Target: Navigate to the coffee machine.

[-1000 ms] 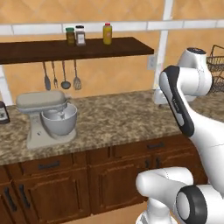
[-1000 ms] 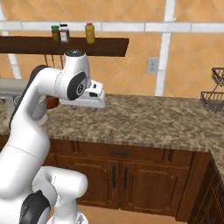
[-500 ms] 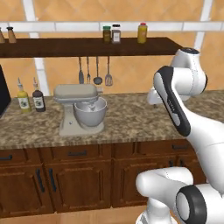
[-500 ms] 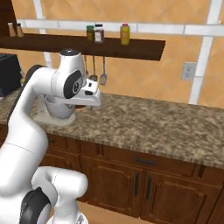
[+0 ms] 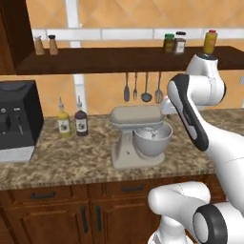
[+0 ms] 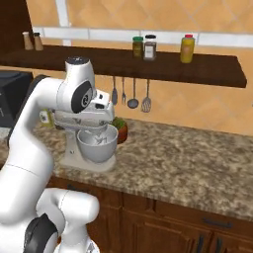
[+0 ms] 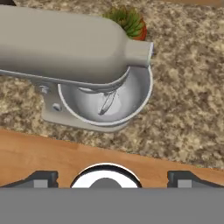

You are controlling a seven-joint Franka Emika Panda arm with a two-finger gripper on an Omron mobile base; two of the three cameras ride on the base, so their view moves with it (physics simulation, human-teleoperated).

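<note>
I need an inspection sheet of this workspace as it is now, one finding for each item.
Surface: speckled granite counter over dark wood cabinets.
Job's things: coffee machine, black, at the counter's left end.
Clutter: stand mixer with bowl; two bottles; potted plant behind the mixer.
Tool: tool above the mixer, fingers apart, holding nothing.
Cables: nothing seen.
Surroundings: shelf with jars; hanging utensils; tiled wall.

The black, boxy coffee machine (image 5: 17,119) stands upright at the counter's far left, its light-grey tray in front.
</note>
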